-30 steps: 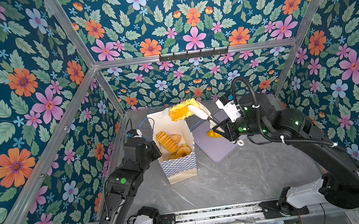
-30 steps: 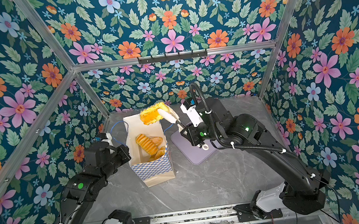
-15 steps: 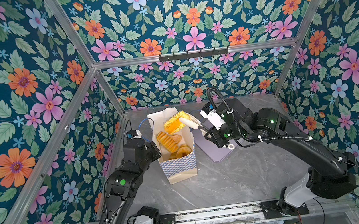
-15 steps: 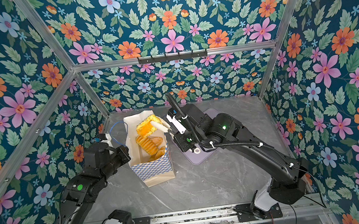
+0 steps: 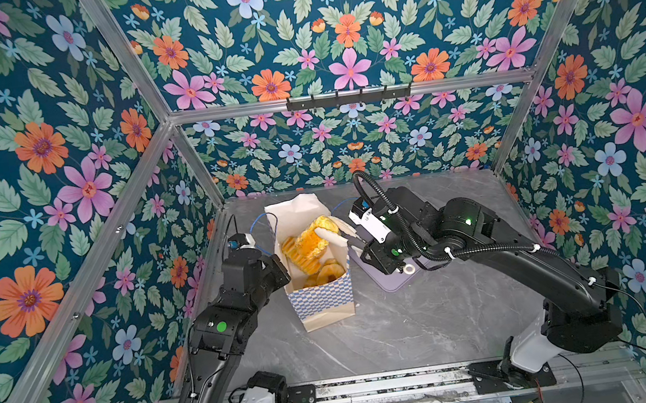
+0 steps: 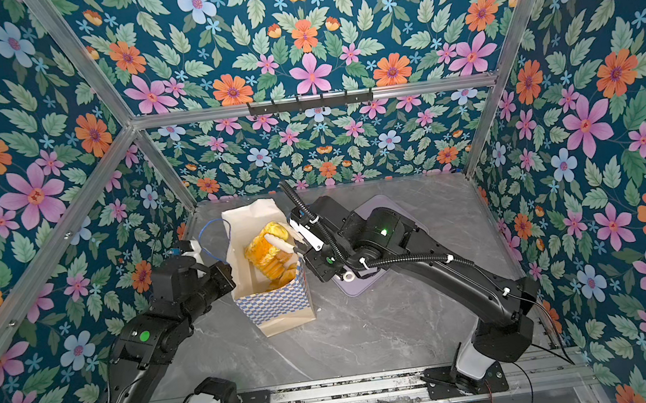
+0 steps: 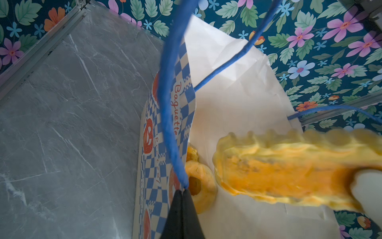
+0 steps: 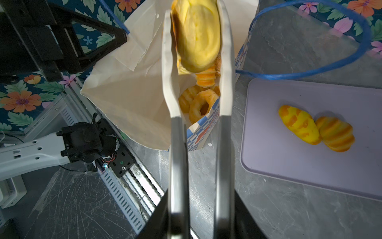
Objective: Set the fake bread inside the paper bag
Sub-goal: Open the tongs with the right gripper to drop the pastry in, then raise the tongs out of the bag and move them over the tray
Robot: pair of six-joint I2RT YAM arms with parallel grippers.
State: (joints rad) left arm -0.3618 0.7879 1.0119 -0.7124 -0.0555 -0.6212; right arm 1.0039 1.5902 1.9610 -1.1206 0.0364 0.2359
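Floral-papered walls (image 5: 347, 70) on three sides of a grey marble tabletop (image 5: 432, 323). Toward nine o'clock of table centre in both top views, upright paper bag (image 5: 323, 299) (image 6: 275, 300), mouth wide open, blue-and-white checkered band above a plain cream base.

At the bag's nine o'clock rim, left gripper (image 7: 183, 191): black fingers pressed together, pinching the blue cord handle (image 7: 168, 124) at its joint with the rim.

Reaching in from three o'clock, right gripper (image 8: 194, 12): white fingers over the open mouth, ribbed long roll (image 5: 311, 239) lying between them and close against both. Gripped or loose: cannot tell. Roll blurred in the left wrist view, height against the rim unclear.

Deeper inside the bag, a ring-shaped piece (image 8: 203, 105) and more golden bread (image 5: 330, 270) piled near the bottom.

Just beside the bag at three o'clock, lavender tray (image 8: 289, 169) flat on the table, largely hidden under the right arm in both top views. On the tray, touching each other, a mottled yellow loaf (image 8: 298, 127) and a striped bun (image 8: 336, 136).
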